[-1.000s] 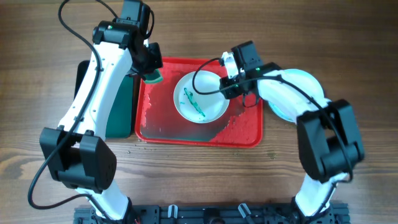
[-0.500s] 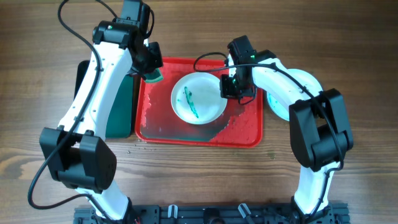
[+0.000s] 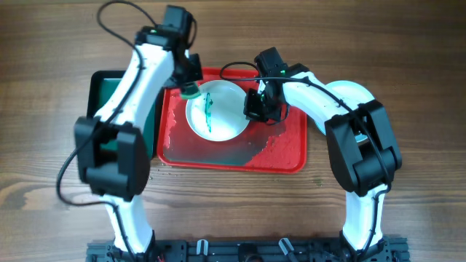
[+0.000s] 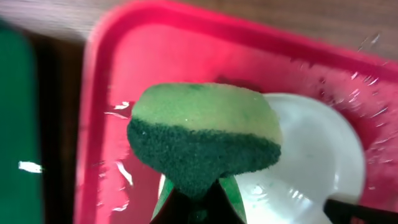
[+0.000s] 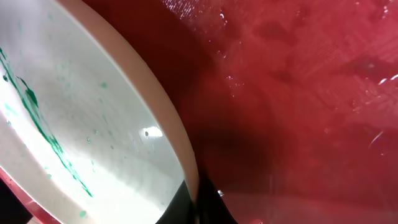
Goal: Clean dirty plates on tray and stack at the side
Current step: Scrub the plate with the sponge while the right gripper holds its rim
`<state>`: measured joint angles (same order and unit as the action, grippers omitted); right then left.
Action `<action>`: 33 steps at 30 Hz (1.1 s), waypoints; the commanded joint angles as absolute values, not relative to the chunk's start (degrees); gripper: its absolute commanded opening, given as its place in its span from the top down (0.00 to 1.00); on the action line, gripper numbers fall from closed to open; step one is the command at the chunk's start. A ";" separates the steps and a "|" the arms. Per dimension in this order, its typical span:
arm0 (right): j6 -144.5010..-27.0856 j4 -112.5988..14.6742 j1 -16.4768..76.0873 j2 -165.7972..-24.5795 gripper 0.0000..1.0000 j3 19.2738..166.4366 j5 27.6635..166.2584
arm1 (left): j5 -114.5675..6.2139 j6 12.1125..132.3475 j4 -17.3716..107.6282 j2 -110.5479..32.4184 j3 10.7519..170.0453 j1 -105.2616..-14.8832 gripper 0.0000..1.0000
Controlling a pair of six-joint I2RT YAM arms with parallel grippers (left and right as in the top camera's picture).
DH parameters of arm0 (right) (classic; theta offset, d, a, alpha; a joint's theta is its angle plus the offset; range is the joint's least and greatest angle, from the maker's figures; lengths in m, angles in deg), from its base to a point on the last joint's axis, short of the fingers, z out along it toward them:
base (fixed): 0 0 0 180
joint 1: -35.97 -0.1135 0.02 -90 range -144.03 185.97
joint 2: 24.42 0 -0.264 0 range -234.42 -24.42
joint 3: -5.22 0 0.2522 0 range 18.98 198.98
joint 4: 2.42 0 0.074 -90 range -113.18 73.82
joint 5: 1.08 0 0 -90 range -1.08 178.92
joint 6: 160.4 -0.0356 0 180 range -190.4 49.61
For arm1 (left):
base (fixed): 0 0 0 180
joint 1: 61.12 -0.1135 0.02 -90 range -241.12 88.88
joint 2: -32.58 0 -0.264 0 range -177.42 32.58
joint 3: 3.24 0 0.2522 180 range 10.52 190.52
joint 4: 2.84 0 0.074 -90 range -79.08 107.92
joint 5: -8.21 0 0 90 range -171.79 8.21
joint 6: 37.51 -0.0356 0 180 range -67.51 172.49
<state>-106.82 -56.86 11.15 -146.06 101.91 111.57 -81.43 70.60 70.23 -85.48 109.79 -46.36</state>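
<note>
A white dirty plate (image 3: 218,113) with a teal smear lies on the red tray (image 3: 280,153). My right gripper (image 3: 255,107) is shut on the plate's right rim and holds it tilted; the rim and smear show in the right wrist view (image 5: 93,124). My left gripper (image 3: 191,86) is shut on a green-and-yellow sponge (image 4: 205,134) at the plate's upper left edge. The sponge hovers over the tray (image 4: 118,93) and plate (image 4: 317,162) in the left wrist view. Pale-aqua plates (image 3: 353,98) lie to the right of the tray, partly hidden by my right arm.
A dark green tray (image 3: 105,94) with a black rim sits left of the red tray. The red tray's floor is wet and shiny (image 5: 298,81). Bare wooden table surrounds both trays.
My left gripper has moved right with the sponge to the plate's upper left edge. My right gripper has shifted the plate left across the tray.
</note>
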 commanded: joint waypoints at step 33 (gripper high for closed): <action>-106.43 -56.25 11.06 -147.68 0.96 102.75 113.01 | -105.67 78.73 63.17 -98.46 109.74 -40.89 0.96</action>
